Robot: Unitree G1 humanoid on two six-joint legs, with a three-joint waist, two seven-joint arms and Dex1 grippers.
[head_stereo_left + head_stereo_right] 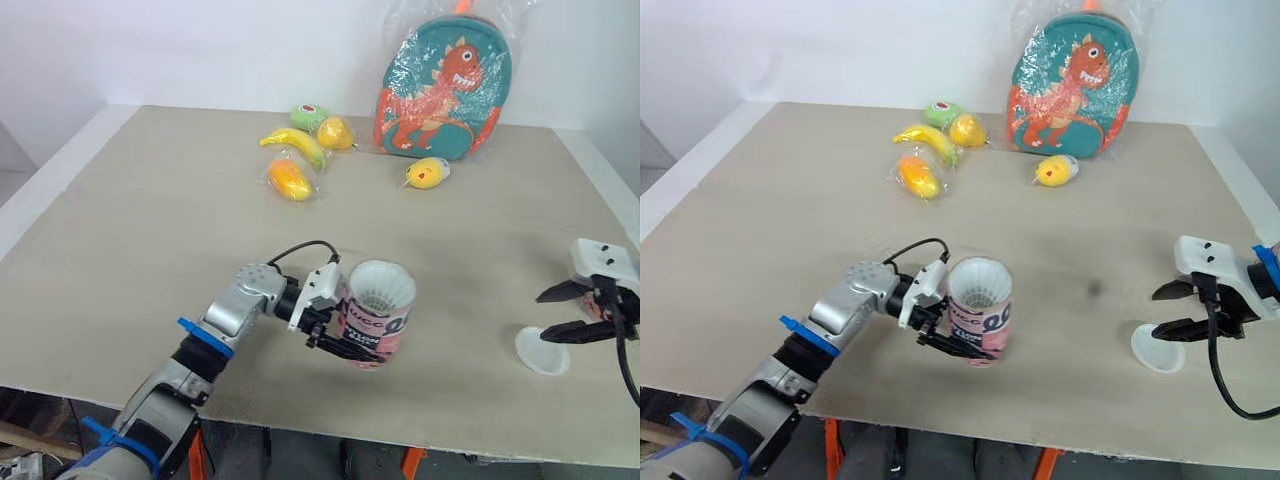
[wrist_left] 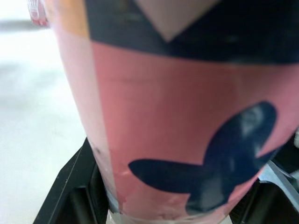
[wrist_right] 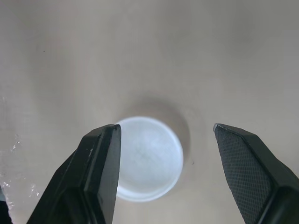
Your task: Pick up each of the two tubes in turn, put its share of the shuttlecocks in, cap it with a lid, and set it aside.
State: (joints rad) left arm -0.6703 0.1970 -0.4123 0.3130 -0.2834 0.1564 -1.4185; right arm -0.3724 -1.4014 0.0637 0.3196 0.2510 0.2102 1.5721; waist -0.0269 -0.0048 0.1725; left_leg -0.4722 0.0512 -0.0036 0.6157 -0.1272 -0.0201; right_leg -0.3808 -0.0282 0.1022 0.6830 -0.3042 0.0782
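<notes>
A short pink tube [image 1: 373, 327] with dark lettering is held just above the table near its front edge, white shuttlecock feathers [image 1: 381, 285] showing at its open top. My left gripper [image 1: 345, 340] is shut on the tube's side; in the left wrist view the pink wall [image 2: 177, 135] sits between the black fingers [image 2: 70, 186]. At the right, a round white lid [image 1: 541, 351] lies flat on the table. My right gripper [image 1: 565, 312] hangs open just above it, and the lid [image 3: 148, 157] shows between its two fingers [image 3: 100, 158].
At the back of the table lie a bagged dinosaur backpack [image 1: 443, 85], a banana [image 1: 296, 143], a green fruit [image 1: 308, 116], a yellow fruit [image 1: 336, 132], an orange fruit [image 1: 289, 179] and a small yellow toy [image 1: 427, 173]. The table's front edge [image 1: 400, 438] runs close below the tube.
</notes>
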